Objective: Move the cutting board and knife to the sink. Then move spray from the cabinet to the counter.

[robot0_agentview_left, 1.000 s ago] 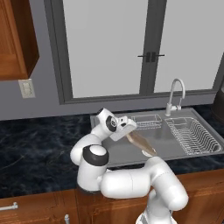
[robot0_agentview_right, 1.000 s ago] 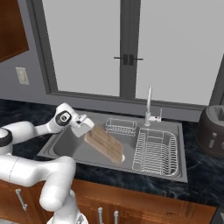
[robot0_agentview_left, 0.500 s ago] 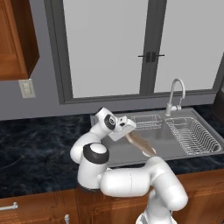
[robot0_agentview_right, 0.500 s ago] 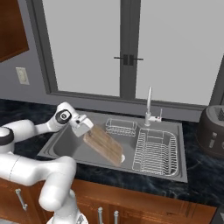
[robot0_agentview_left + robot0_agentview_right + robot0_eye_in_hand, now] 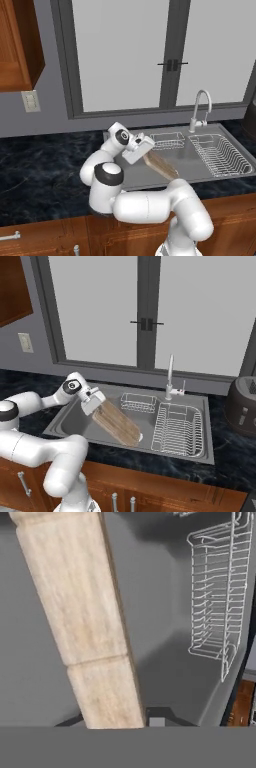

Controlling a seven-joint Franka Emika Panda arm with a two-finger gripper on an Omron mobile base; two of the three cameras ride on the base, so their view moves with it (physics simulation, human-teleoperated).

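Note:
The light-tan cutting board [image 5: 161, 165] slants down into the grey sink [image 5: 200, 167], and its lower end looks to reach the basin floor. My gripper [image 5: 141, 151] is shut on the board's upper end, at the left side of the basin. From the right, the cutting board [image 5: 117, 423] runs from my gripper [image 5: 96, 405] toward the middle of the sink [image 5: 75, 421]. In the hand view the cutting board [image 5: 82, 612] stretches away between my fingertips [image 5: 156, 722] over the sink floor [image 5: 160, 612]. The knife and the spray are out of view. A wall cabinet [image 5: 15, 45] hangs upper left above the black counter [image 5: 40, 170].
A wire dish rack [image 5: 177, 428] fills the right half of the basin, and a small wire basket [image 5: 137, 402] sits at the back. The faucet [image 5: 171, 378] rises behind them. A dark toaster [image 5: 242, 406] stands on the counter at the right.
The board stays in my grip at the same slant. My hand has barely shifted over the sink.

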